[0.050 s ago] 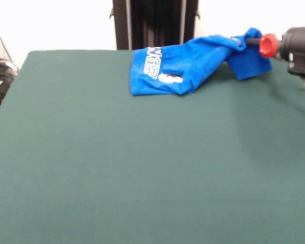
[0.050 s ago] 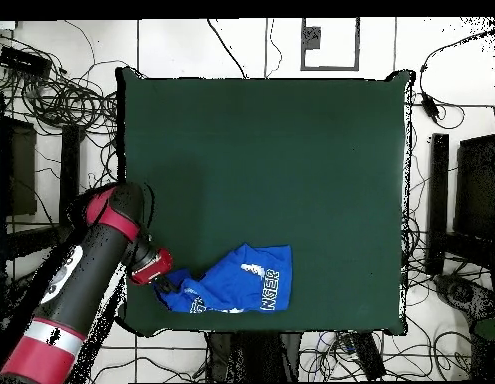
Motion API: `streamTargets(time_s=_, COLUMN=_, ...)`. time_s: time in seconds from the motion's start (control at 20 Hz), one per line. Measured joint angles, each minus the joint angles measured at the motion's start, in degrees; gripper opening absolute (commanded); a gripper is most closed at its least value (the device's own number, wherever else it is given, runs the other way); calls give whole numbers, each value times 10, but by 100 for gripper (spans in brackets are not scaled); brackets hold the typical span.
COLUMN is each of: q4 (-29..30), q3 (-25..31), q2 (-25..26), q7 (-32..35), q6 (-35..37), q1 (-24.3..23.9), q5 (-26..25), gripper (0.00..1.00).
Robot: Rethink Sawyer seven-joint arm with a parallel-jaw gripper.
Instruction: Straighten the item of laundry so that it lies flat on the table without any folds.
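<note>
1. The near part of the green worktop (image 1: 117, 178) lies bare.
2. The blue item of laundry (image 1: 183, 68) sits toward the far edge, right of centre in the front view, rumpled and folded over, its white lettering and label patch facing up.
3. One end of it is drawn up off the cloth into a bunched corner at the claw (image 1: 250, 40), which pinches that corner; its fingers are buried in fabric.
4. The red and black arm (image 2: 86, 270) reaches in from the side.
</note>
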Motion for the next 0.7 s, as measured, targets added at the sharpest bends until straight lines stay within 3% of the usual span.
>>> streamTargets(time_s=0.45, q4=-5, q3=-7, q2=-3, q7=0, q6=3, q1=-4, q5=-6, gripper=0)
streamTargets(time_s=0.7, q4=-13, q3=-48, q2=-29, q7=0, q6=41, q1=-19, q5=-84, gripper=0)
